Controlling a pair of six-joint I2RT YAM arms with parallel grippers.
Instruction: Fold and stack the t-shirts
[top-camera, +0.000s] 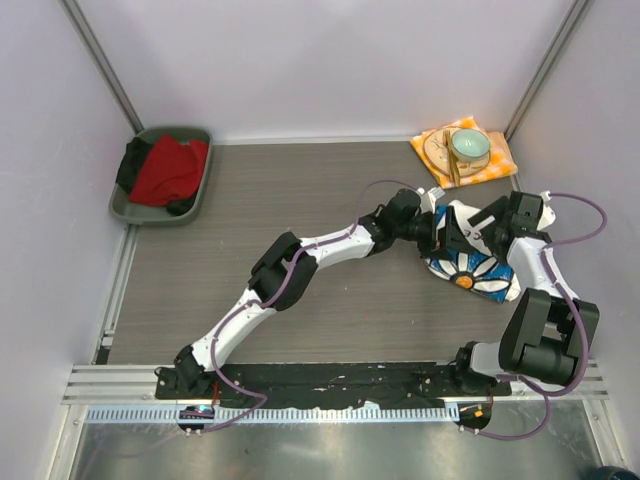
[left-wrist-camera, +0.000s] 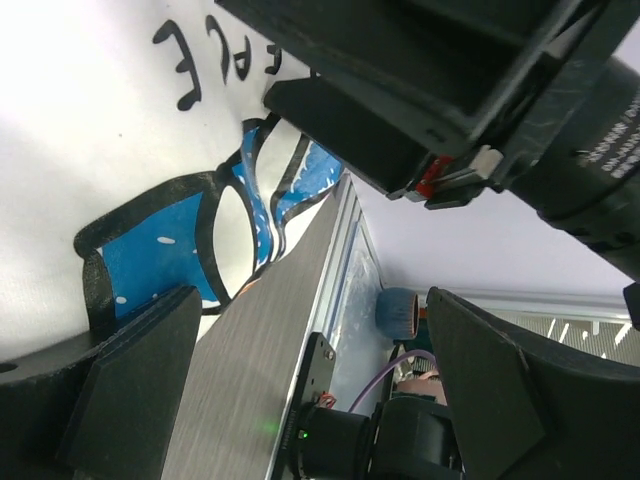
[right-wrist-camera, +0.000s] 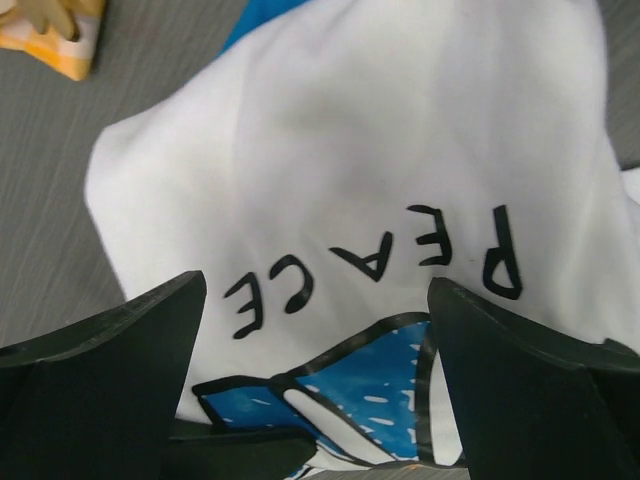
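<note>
The white t-shirt (top-camera: 478, 268) with a white-petalled, orange-centred daisy print lies bunched on the table at the right. It fills the right wrist view (right-wrist-camera: 340, 130), with "PEACE" printed on it, and the upper left of the left wrist view (left-wrist-camera: 90, 130). A strip of the bright blue t-shirt (right-wrist-camera: 262, 18) shows past its far edge. My left gripper (top-camera: 437, 232) is open at the shirt's left edge, its jaws wide apart (left-wrist-camera: 310, 300) with bare table between them. My right gripper (top-camera: 480, 233) is open just over the shirt, its jaws (right-wrist-camera: 318, 290) spanning the print.
A grey bin (top-camera: 200, 200) with red and black cloth stands at the back left. An orange-and-white checked napkin (top-camera: 500, 170) with a plate and cup lies at the back right, close behind the shirt. The two grippers almost touch. Walls enclose the table.
</note>
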